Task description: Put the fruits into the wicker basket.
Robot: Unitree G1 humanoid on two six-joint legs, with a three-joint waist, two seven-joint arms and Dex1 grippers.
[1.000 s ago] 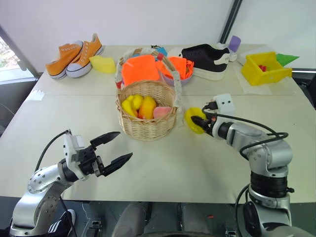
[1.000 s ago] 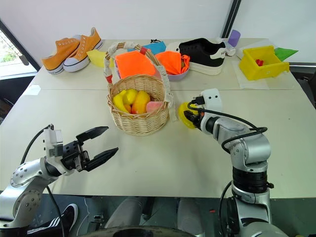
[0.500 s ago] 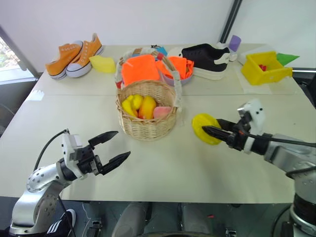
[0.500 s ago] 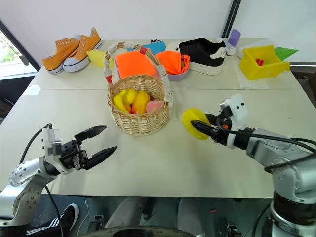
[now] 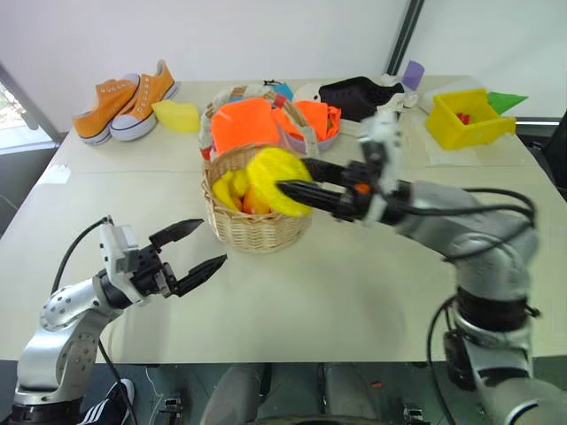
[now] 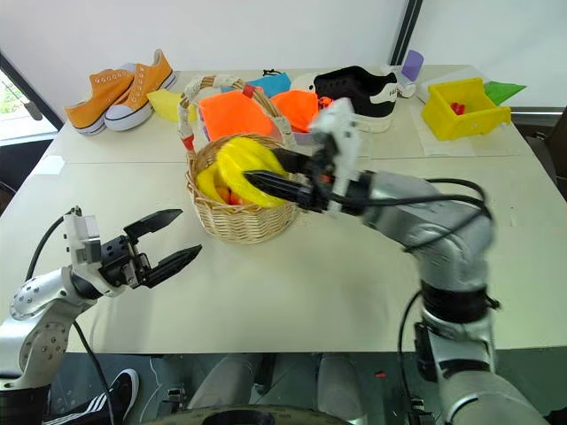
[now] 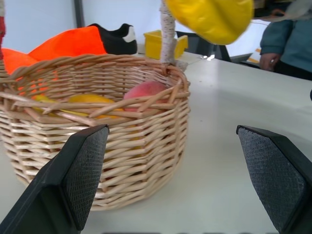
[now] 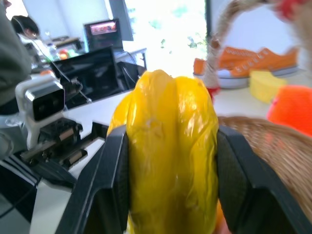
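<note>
The right gripper [image 6: 257,181] is clamping a glossy yellow ridged star fruit [image 6: 241,168] between its two black fingers [image 8: 109,170], one on each broad side of the fruit. In the right wrist view the fruit's long axis is running along the fingers, with its ridges lengthwise. In the head views the gripper is reaching across toward the robot's left, holding the star fruit over the near rim of the wicker basket [image 5: 252,232], above the fruits already inside: yellow pieces [image 5: 229,189], an orange one and a pink-orange peach [image 7: 146,90].

The basket is sitting near the middle of the table [image 5: 354,283], its wrapped handle [image 6: 190,111] arching toward the far edge, where orange cloths [image 5: 237,126], orange sneakers [image 5: 124,93], a black shoe [image 6: 363,84] and a yellow bin [image 5: 465,119] are lying.

The left gripper [image 5: 197,251] is hovering above the table's near left part, its fingers spread wide and holding nothing, pointing toward the basket.
</note>
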